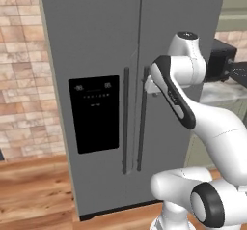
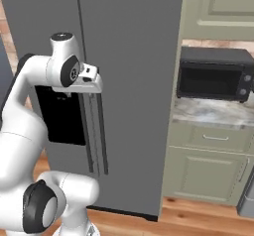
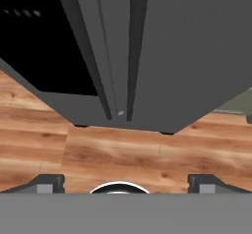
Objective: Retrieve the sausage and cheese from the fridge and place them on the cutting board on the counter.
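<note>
Brick wall (image 1: 21, 69) lies at nine o'clock of the fridge (image 1: 96, 40) in the left base view, above a wood floor (image 1: 34, 190). Both grey doors are closed, so the contents are hidden. The black dispenser panel (image 1: 94, 113) sits on the left door, with two dark vertical handles (image 1: 126, 120) by the seam. At three o'clock of those handles the gripper (image 3: 123, 184) hovers with its jaws spread wide, holding nothing. Farther right, a black microwave (image 2: 214, 76) with its door shut stands on the counter (image 2: 208, 113) above pale green cabinets (image 2: 208, 173).
</note>
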